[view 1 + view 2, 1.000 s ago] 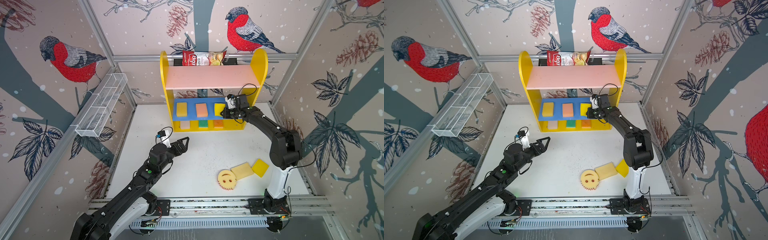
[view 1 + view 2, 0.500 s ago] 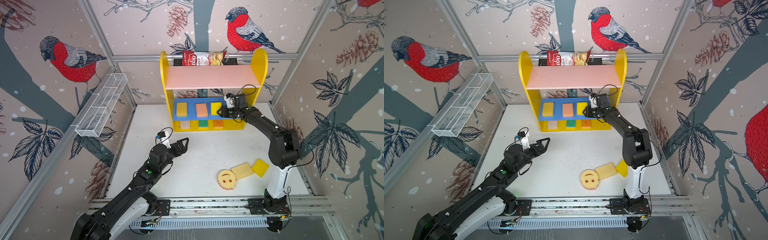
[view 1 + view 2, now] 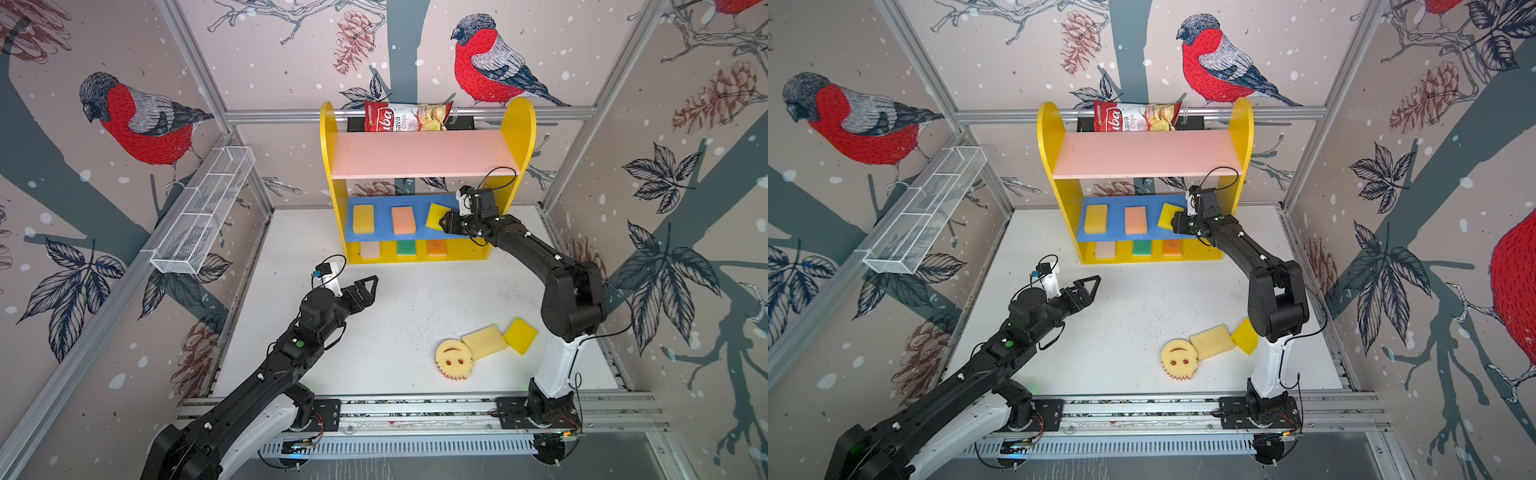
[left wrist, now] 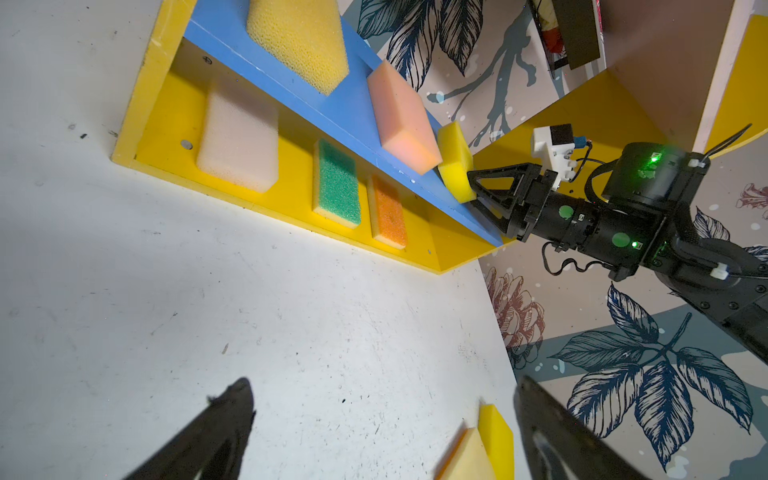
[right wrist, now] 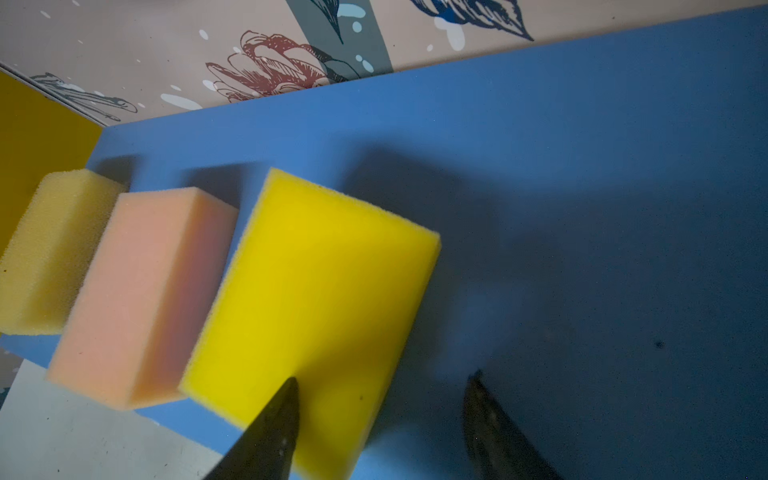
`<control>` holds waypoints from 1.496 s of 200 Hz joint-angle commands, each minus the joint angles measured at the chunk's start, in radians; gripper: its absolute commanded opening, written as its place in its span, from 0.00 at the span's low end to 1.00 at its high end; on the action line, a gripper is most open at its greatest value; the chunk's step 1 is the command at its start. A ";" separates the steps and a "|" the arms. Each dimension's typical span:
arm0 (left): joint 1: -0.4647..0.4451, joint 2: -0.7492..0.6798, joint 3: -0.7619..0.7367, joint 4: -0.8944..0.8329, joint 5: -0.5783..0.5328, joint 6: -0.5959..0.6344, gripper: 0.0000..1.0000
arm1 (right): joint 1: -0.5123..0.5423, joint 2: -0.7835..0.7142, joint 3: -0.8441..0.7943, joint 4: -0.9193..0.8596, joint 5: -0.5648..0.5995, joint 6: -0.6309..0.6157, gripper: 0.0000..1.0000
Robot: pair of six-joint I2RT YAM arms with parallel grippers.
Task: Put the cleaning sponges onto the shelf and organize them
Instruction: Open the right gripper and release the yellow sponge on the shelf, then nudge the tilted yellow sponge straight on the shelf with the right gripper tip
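- The right tool (image 3: 448, 221) reaches to the shelf's (image 3: 517, 137) blue board (image 3: 382, 222), jaws parted and pinching nothing.
- The yellow sponge (image 3: 436, 214) lies askew there, rightmost in a spaced row, apparently for tidiness.
- The left tool (image 3: 368, 286) hangs wide and empty over the table (image 3: 395, 316), clear of the shelf.
- The smiley sponge (image 3: 453, 359) waits near right.

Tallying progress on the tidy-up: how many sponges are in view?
9. On the blue board: porous yellow, peach, bright yellow. On the yellow base: cream, green, orange. On the table: smiley, pale yellow, yellow square. Others may be hidden behind the shelf.
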 commanded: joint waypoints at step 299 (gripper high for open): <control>0.003 0.009 0.017 0.019 0.004 -0.012 0.96 | 0.142 -0.079 -0.074 -0.006 0.228 -0.303 0.50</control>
